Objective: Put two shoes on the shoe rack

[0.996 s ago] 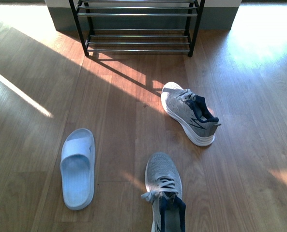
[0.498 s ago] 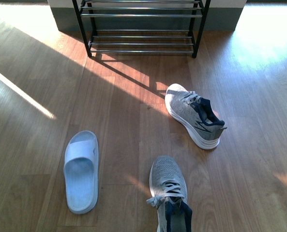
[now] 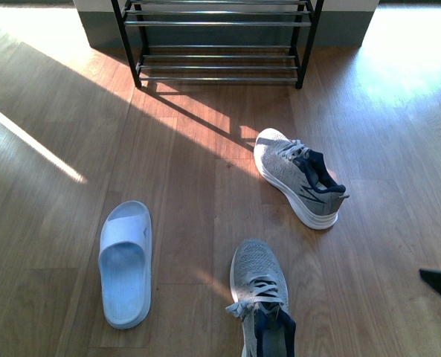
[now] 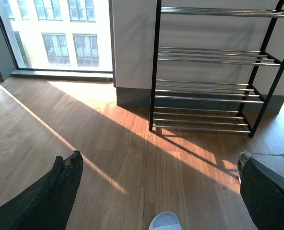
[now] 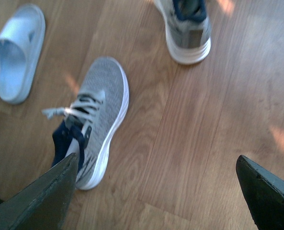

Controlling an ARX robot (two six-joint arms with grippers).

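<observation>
**Grey knit sneakers, two, on the wood floor (image 3: 376, 134); shoe rack (image 3: 216, 44) at 12 o'clock.**
Near sneaker (image 3: 261, 294) lay at 6 o'clock, far sneaker (image 3: 298, 178) at 2, pale blue slide sandal (image 3: 125, 264) at 8. Likely light, with a soft upper and stiff sole (best pinched at the navy collar). Left gripper (image 4: 158, 158) and right gripper (image 5: 156, 160) were spread wide, empty. Only the left wrist view showed the rack's upper tiers; the right wrist view showed more of the near sneaker's heel.

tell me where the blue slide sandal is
In the front view the slide sandal lies on the floor at lower left, left of the nearer grey sneaker.
</observation>
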